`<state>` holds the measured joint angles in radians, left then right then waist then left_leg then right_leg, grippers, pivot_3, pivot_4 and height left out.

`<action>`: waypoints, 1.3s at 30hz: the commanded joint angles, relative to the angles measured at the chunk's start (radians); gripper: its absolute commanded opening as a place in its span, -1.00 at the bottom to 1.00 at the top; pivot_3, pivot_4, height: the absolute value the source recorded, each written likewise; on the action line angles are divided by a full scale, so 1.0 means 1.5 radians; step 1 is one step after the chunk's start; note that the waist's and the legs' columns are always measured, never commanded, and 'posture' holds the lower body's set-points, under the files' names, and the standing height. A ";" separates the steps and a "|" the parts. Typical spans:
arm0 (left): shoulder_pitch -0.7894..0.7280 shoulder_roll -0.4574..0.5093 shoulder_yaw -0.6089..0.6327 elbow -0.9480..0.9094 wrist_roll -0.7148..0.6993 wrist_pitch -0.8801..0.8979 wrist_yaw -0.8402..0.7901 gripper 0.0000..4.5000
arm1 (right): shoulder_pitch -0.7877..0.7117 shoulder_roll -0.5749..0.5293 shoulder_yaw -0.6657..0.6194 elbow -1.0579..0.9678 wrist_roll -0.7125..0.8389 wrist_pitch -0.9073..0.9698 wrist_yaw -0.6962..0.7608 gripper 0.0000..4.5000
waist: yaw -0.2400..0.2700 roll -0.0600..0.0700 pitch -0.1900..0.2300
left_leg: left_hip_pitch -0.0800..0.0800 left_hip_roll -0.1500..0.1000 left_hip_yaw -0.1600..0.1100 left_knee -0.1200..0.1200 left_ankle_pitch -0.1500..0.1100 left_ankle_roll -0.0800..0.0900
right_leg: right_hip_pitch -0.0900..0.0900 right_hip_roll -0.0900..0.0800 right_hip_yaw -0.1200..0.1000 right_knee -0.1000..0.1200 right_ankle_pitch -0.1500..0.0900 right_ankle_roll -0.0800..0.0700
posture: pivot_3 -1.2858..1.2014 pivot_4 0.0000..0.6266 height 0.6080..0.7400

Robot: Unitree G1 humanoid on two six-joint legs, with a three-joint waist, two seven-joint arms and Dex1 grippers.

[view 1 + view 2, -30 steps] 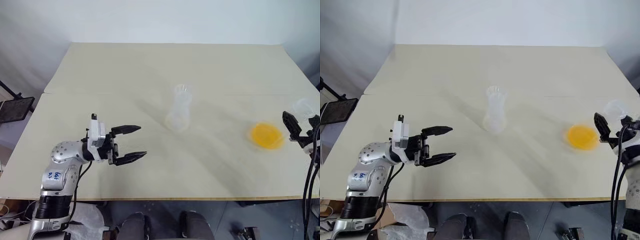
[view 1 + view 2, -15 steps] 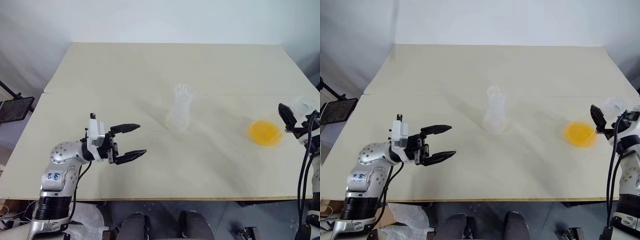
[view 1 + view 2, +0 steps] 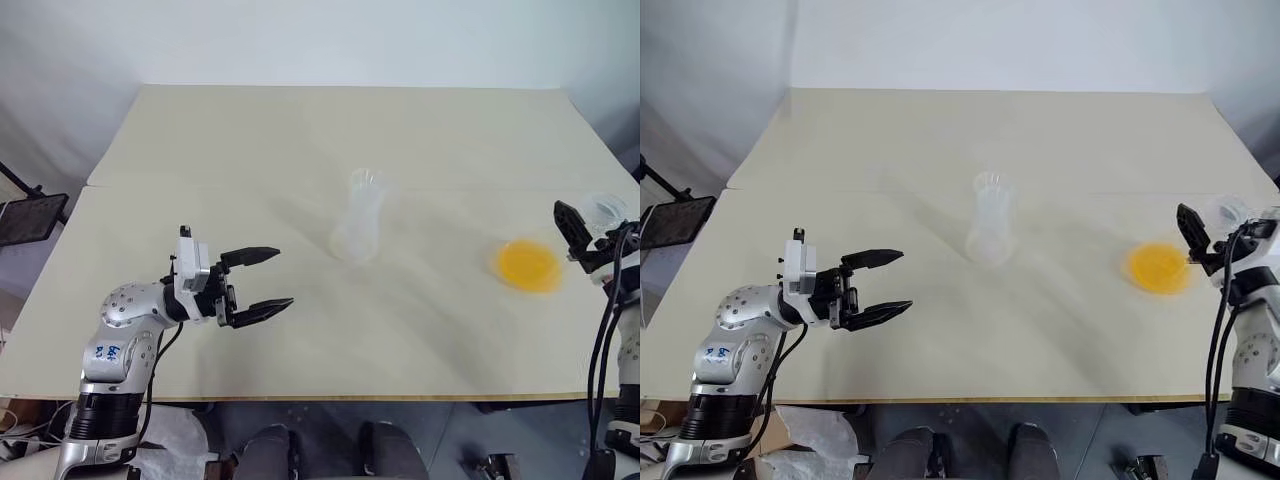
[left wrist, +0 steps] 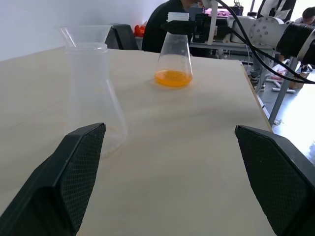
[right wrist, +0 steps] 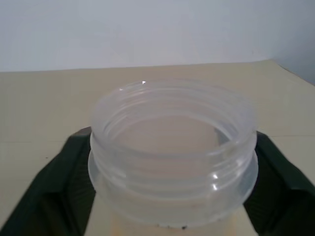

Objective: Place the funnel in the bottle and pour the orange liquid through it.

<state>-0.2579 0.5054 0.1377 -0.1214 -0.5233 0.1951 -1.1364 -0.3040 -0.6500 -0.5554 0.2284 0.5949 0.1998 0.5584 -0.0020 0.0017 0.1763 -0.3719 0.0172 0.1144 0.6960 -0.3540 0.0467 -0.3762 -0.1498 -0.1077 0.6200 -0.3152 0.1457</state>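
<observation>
the right gripper hugs the neck of the flask with the orange liquid. the left gripper is wide apart, holding nothing.

Orange liquid, clear bottle, pale beige table, black, seemingly cross-hatched fingers

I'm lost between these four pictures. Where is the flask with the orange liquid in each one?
Left eye view: flask near the table's right edge.
Right eye view: same spot, near the right edge.
Left wrist view: upright, far across the table, beyond the empty bottle.
Right wrist view: its open neck, close up, centre.
Shared landmark: the right gripper clasping the flask's neck.
</observation>
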 commanded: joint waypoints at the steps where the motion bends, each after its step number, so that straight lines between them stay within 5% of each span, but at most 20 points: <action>1: -0.006 0.004 0.002 -0.009 -0.011 -0.011 0.005 1.00 | -0.001 0.000 -0.009 -0.014 0.000 -0.015 0.009 0.20 | -0.001 0.000 0.000 | 0.000 0.000 0.000 0.000 0.000 0.000 | 0.000 0.000 0.000 0.000 0.000 0.000 | 0.03 -0.52 1.00; 11: -0.014 -0.002 0.008 -0.004 -0.015 -0.008 0.026 1.00 | -0.037 0.015 0.038 -0.119 -0.037 0.001 -0.050 0.10 | -0.003 0.002 0.001 | 0.000 0.000 0.000 0.000 0.000 0.000 | 0.000 0.000 0.000 0.000 0.000 0.000 | 0.03 -0.52 1.00; 19: -0.053 -0.040 0.023 0.002 -0.034 0.002 0.089 1.00 | -0.160 0.022 0.254 -0.258 -0.177 0.116 -0.125 0.10 | -0.004 0.003 0.002 | 0.000 0.000 0.000 -0.002 0.000 0.000 | -0.001 0.000 0.000 -0.001 0.000 0.000 | 0.03 -0.52 1.00; 39: -0.026 -0.090 -0.001 -0.048 -0.007 -0.014 0.217 1.00 | -0.325 0.016 0.466 -0.090 -0.556 -0.236 -0.121 0.10 | -0.006 0.003 0.002 | -0.003 -0.001 -0.002 -0.002 0.000 0.000 | -0.002 0.000 -0.004 -0.002 0.000 0.001 | 0.03 -0.52 1.00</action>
<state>-0.2918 0.3695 0.1368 -0.1504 -0.5392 0.1939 -0.8212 -0.7618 -0.6008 0.1567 0.1131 -0.1958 -0.0954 0.3991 -0.0107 0.0063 0.1796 -0.3767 0.0162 0.1113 0.6931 -0.3538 0.0461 -0.3792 -0.1502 -0.1138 0.6168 -0.3145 0.1471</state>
